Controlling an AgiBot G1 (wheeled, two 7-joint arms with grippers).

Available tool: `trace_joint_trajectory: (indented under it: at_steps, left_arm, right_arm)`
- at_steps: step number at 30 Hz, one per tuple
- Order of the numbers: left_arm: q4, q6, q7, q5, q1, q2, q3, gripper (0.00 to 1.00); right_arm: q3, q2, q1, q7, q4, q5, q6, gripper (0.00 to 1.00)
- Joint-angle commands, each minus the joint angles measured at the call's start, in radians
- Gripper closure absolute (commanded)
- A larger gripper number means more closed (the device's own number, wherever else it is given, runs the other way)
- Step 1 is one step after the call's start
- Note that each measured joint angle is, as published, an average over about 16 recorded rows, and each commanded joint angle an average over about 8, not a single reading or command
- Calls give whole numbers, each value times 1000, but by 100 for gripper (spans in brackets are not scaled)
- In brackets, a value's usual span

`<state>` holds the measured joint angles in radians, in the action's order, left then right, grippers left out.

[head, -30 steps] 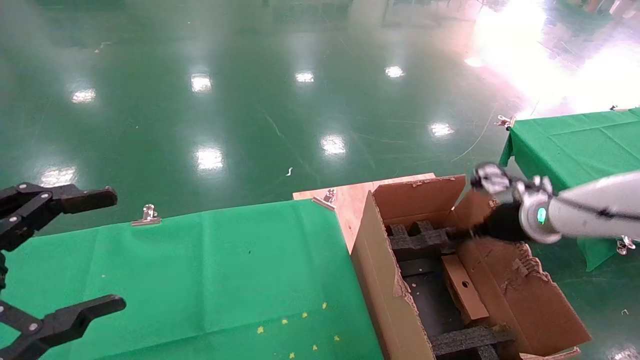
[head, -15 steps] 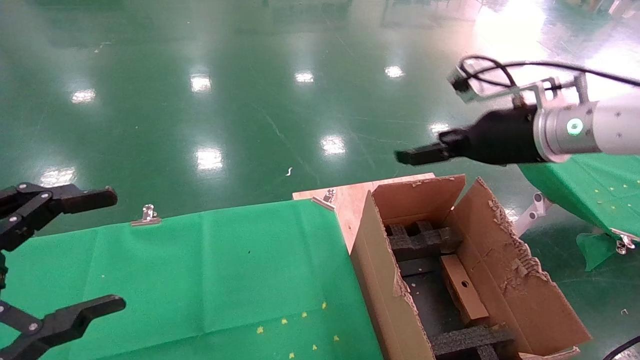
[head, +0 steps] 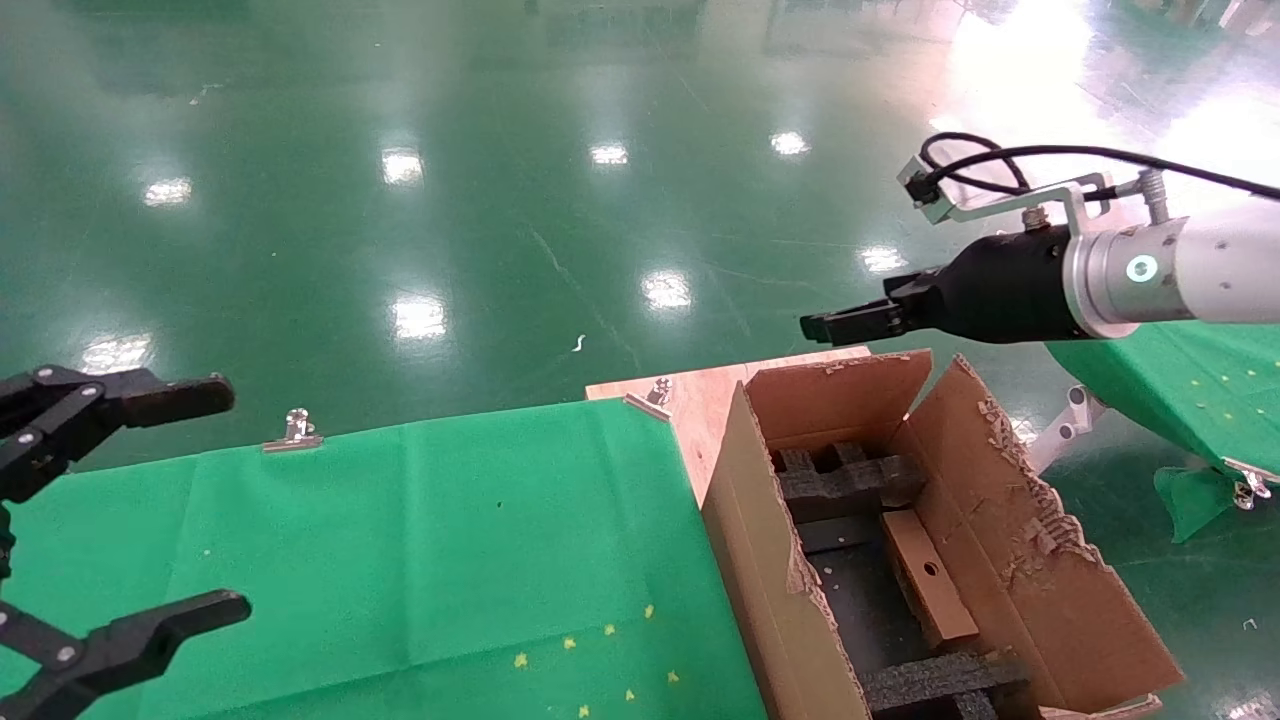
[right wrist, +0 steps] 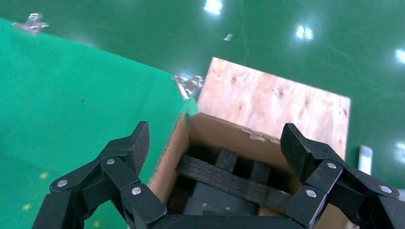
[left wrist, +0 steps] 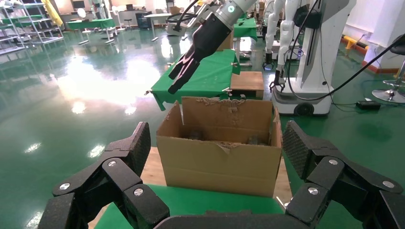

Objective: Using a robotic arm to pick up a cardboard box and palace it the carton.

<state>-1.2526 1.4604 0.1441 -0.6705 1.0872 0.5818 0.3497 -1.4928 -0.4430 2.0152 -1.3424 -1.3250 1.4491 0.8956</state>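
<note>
The small cardboard box (head: 928,577), hole facing up, lies inside the carton (head: 770,560) between black foam inserts (head: 845,480). My right gripper (head: 830,325) on the white robotic arm (head: 1200,265) hovers open and empty above the carton's far flap. In the right wrist view my right gripper (right wrist: 217,143) looks down at the carton's far end (right wrist: 229,131) and its foam (right wrist: 224,179); the small box is out of that view. My left gripper (head: 200,505) is open and empty at the left over the green table. The left wrist view shows my left gripper (left wrist: 217,145) facing the carton (left wrist: 219,162).
A green-clothed table (head: 400,540) lies left of the carton, with metal clips (head: 295,430) at its far edge. A bare wooden board (head: 700,395) sits behind the carton. A second green table (head: 1200,390) stands at the right. Another robot (left wrist: 310,47) stands beyond the carton.
My right gripper has risen out of the carton's far end to above its rim, then settled slightly lower. The small box stays in the carton. The left arm has not moved.
</note>
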Motion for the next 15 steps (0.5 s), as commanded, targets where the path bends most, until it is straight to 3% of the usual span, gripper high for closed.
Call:
trace_joint_trajectory:
  at_steps: [1,15]
  left_arm:
    - [0,0,0,0,0,0,0,0]
    - [0,0,0,0,0,0,0,0]
  right_arm:
    - [15,-2,-12,14,1,-8,7,0]
    - [310,-43,-241,295,11,-183,153,0]
